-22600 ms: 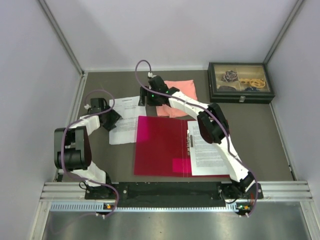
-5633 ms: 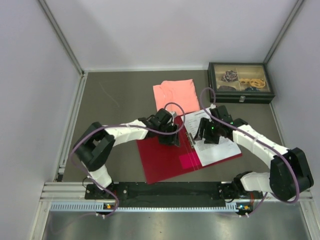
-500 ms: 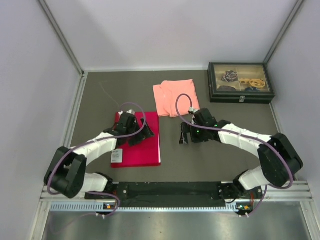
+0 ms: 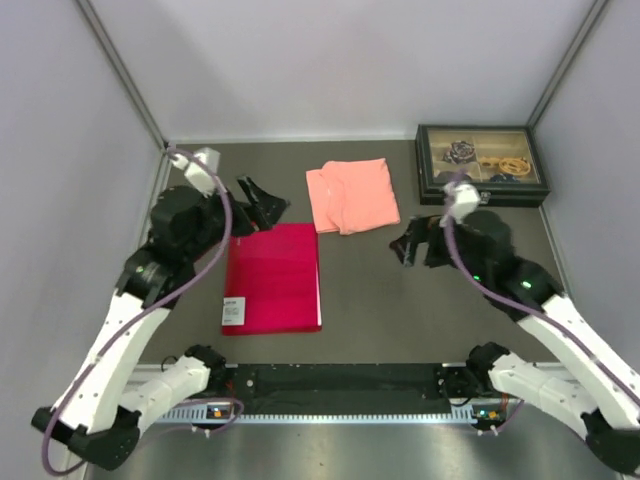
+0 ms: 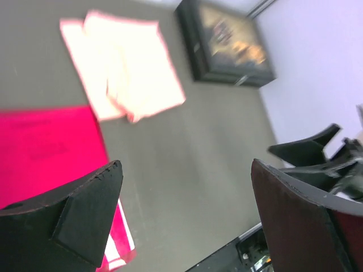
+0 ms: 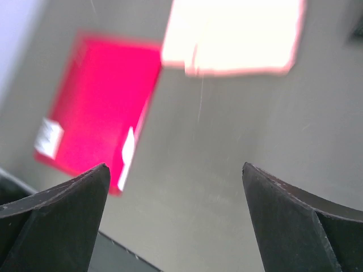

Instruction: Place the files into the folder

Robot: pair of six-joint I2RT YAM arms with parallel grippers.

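The crimson folder lies closed and flat on the table at left of centre, with its white label at the near left corner. It also shows in the left wrist view and the right wrist view. Of the files, only a thin white edge shows along the folder's right side, also in the right wrist view; the rest is hidden inside. My left gripper is open and empty, raised behind the folder. My right gripper is open and empty, raised to the folder's right.
A salmon-pink folded cloth lies behind the folder at the back centre. A black glass-lidded box with small items stands at the back right. Grey walls close in the table on the left, back and right.
Both arms have lifted up and away from the table. The left gripper has left the folder's top and moved back; the right has risen and moved to the right. The folder has not moved.
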